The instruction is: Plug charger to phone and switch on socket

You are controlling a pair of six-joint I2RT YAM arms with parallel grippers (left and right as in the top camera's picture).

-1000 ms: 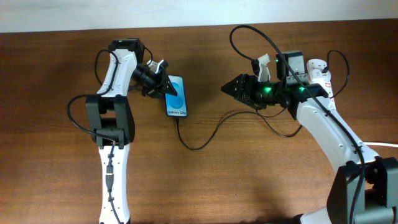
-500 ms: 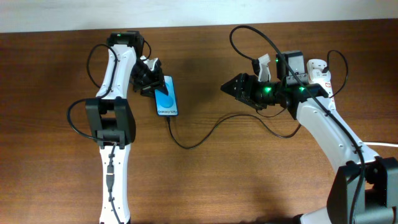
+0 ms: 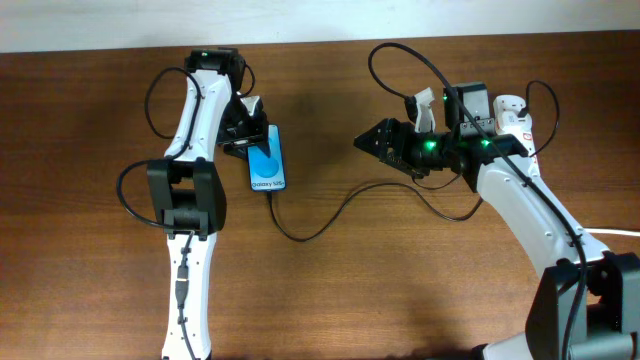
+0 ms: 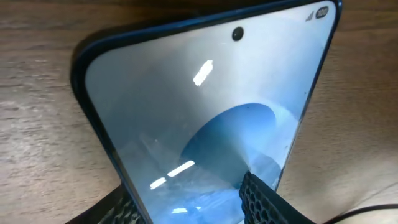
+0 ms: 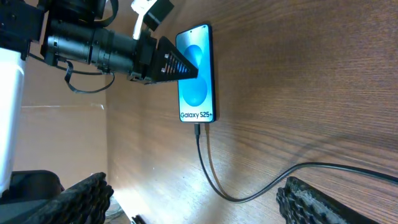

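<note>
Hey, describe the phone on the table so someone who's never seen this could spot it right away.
On the wooden table's left half, find the left gripper. The phone sits at its tip, a slim rectangle with the thin black charger in its near end. It is the only thing with a bright blue screen.

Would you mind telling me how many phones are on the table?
1. The phone lies left of centre on the table, at the tip of the left pincer, with the charger running to its bottom edge. None seems hidden.
</note>
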